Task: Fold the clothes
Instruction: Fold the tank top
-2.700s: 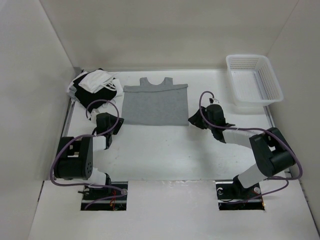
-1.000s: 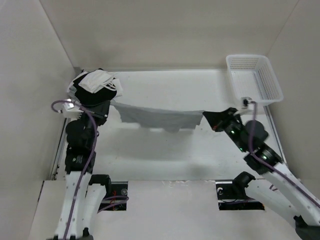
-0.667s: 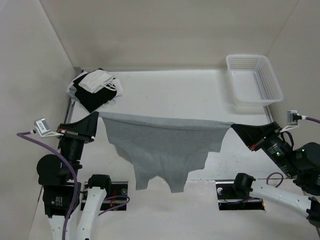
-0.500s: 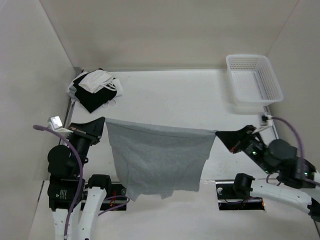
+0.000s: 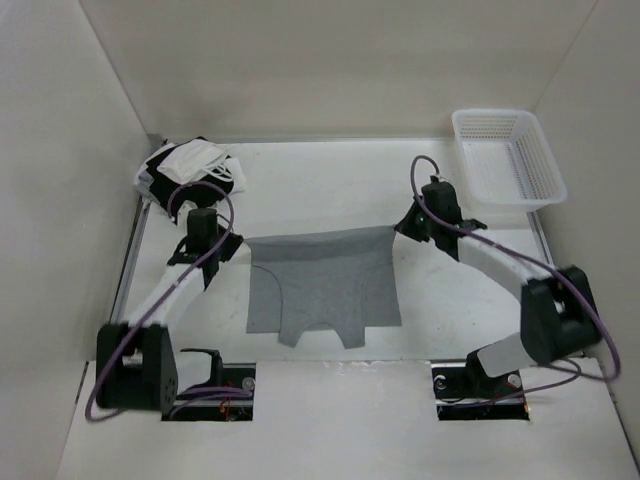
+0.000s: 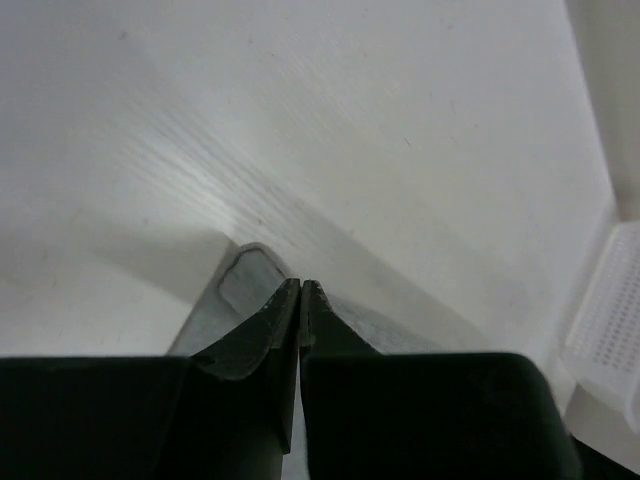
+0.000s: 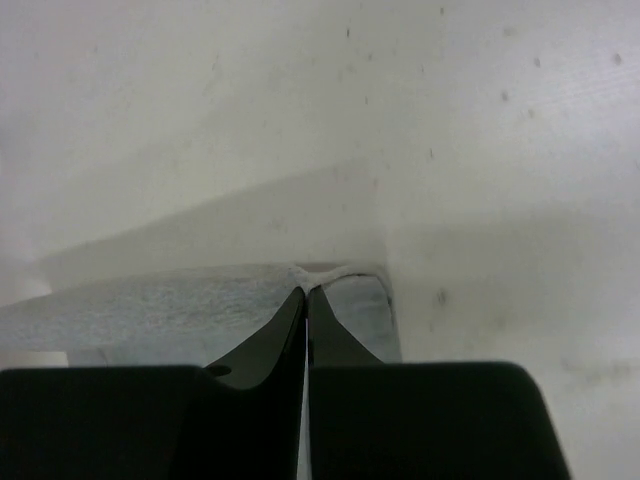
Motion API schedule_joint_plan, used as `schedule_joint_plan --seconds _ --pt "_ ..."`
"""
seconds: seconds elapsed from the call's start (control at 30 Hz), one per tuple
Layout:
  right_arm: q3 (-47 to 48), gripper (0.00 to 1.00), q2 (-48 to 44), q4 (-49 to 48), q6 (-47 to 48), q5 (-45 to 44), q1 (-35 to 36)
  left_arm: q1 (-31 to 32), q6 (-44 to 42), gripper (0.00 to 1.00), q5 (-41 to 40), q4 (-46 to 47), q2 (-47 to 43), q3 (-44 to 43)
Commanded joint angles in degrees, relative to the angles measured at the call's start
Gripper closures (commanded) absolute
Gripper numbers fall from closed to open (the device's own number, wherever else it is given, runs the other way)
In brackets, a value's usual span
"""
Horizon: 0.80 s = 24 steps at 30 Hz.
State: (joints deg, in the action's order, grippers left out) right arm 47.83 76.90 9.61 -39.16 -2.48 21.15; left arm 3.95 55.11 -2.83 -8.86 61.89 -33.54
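Item inspected: the grey top (image 5: 325, 285). It lies spread on the counter (image 5: 330, 190), centre to lower centre of the overhead frame. Its straight hem is toward the top of the frame. The straps and scooped neck point toward the bottom, close to the near counter edge. The body lies mostly flat. A curved fold line shows on its left portion.

Position relative to my jaws: the hem runs between them. My left jaws sit at its upper-left corner and my right jaws at its upper-right corner, both low over the counter. The rest of the garment trails away from them toward the bottom of the frame.

Left jaws: clenched. In the left wrist view the fingertips (image 6: 285, 300) meet with no gap, and a corner of the grey top (image 6: 245, 285) is pinched between them, curling just past the tips.

Right jaws: clenched. In the right wrist view the fingertips (image 7: 290, 312) press together on a small peak of the grey top (image 7: 170, 305), with the hem running off to the left of that frame.

Neither pinched corner touches the counter; a shadow lies beneath each.

Surroundings: a pile of black and white garments (image 5: 185, 170) sits at the upper left, apart from the top. A white basket (image 5: 505, 160) stands at the upper right, well apart.
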Motion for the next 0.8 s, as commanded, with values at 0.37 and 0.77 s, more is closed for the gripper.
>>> schedule_joint_plan --seconds 0.37,0.77 --pt "19.95 0.98 17.85 -11.01 2.95 10.3 -7.83 -0.39 0.96 1.0 -1.48 19.76 24.51 -19.99" --pt "-6.59 0.99 3.09 -20.67 -0.92 7.05 -5.2 -0.91 1.05 1.0 0.89 25.83 3.78 7.24"
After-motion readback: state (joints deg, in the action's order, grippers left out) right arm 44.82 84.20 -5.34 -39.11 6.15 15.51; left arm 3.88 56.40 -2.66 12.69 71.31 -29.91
